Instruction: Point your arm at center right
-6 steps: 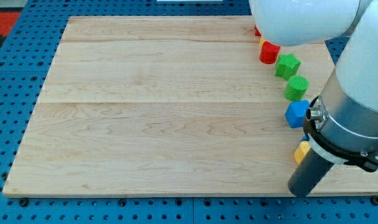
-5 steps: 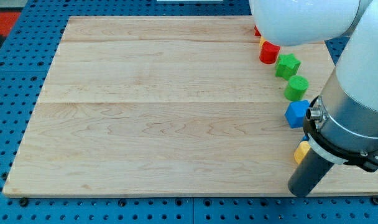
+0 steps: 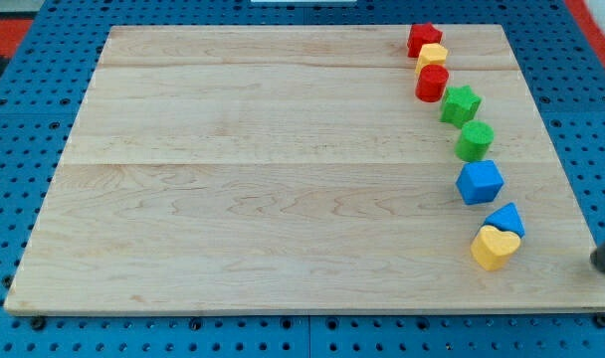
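Observation:
My tip shows only as a dark rod end at the view's right edge, low down, right of the yellow heart block and apart from it. A curved line of blocks runs down the board's right side: a red block, a yellow block, a red cylinder, a green star, a green cylinder, a blue cube, a blue triangle and the yellow heart.
The wooden board lies on a blue perforated table. The board's right edge runs close to my tip.
The arm has drawn away to the view's right and now hardly shows. The top red and yellow blocks, the blue triangle and the yellow heart are uncovered. No block has moved.

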### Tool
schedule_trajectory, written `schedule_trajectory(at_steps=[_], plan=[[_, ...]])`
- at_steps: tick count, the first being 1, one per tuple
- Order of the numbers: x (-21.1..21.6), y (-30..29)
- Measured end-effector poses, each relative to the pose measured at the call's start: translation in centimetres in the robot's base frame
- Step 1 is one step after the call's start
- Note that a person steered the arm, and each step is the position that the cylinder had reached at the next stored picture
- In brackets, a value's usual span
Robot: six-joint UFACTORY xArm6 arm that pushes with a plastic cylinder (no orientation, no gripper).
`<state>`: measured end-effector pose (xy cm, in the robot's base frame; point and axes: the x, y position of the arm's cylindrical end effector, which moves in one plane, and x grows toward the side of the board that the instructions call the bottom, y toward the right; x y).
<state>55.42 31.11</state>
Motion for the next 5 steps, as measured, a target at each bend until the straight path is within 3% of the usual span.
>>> schedule_trajectory(at_steps=[1, 2, 5], plan=[[-8.0, 1.9], [-11.1, 2.3], [-12.1, 1.6]])
